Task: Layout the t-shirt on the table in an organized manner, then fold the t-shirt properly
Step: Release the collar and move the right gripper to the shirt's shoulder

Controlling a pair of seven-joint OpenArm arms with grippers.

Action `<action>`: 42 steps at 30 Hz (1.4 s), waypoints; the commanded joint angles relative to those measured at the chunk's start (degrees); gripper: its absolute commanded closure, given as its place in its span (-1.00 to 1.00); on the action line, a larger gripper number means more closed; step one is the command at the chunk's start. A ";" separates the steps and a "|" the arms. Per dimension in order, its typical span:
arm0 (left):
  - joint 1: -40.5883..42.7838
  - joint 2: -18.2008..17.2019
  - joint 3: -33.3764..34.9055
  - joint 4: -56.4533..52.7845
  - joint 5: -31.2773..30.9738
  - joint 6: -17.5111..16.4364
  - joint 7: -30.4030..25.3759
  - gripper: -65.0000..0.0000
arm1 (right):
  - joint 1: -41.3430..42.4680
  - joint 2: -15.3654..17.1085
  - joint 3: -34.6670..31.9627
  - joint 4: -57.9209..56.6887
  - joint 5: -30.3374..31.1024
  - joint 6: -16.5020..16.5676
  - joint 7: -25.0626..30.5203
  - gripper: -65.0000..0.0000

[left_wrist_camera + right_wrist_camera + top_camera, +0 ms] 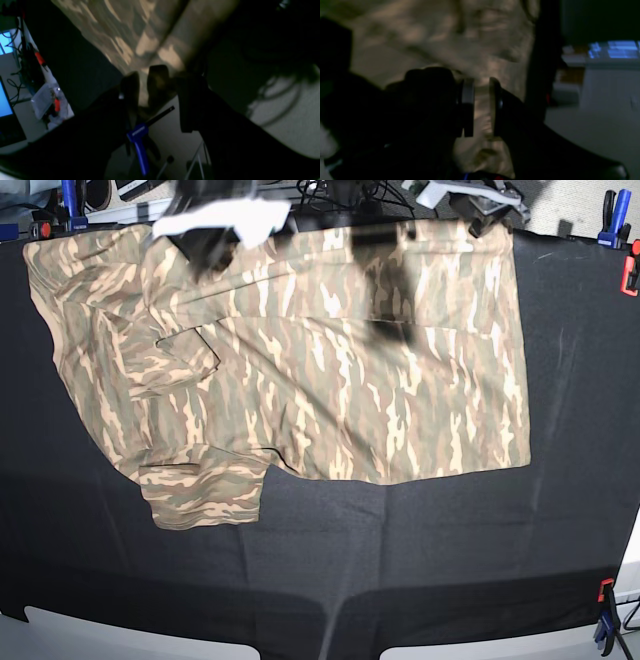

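The near edge of the surface (330,580) is bare black cloth. Past it the t-shirt (330,360) lies spread almost flat, sideways, reaching from mid-surface to the far edge, its hem toward one side and its collar end toward the other. One sleeve (200,485) pokes out on the near side, and some wrinkles and a turned-over flap remain near the collar end. At the far edge both arms are above the cloth: the right gripper (481,107) is moving empty and part open over the t-shirt, and the left gripper (156,87) is still part open at the t-shirt's edge by a blue clamp (138,140). The laying-out looks mostly done; smoothing and all folding remain.
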 commanded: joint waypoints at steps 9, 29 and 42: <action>-1.14 -0.09 0.11 -8.02 1.81 0.70 -0.39 0.29 | -0.35 -3.61 19.26 1.11 12.26 0.11 1.31 0.68; -1.14 -0.09 0.11 -9.35 11.76 5.03 2.54 1.00 | -0.35 -3.63 32.59 1.11 36.52 9.88 8.96 0.68; -1.27 -1.55 -1.29 -9.38 15.78 5.27 7.91 1.00 | -0.35 -3.61 32.59 1.11 36.11 10.56 9.09 0.68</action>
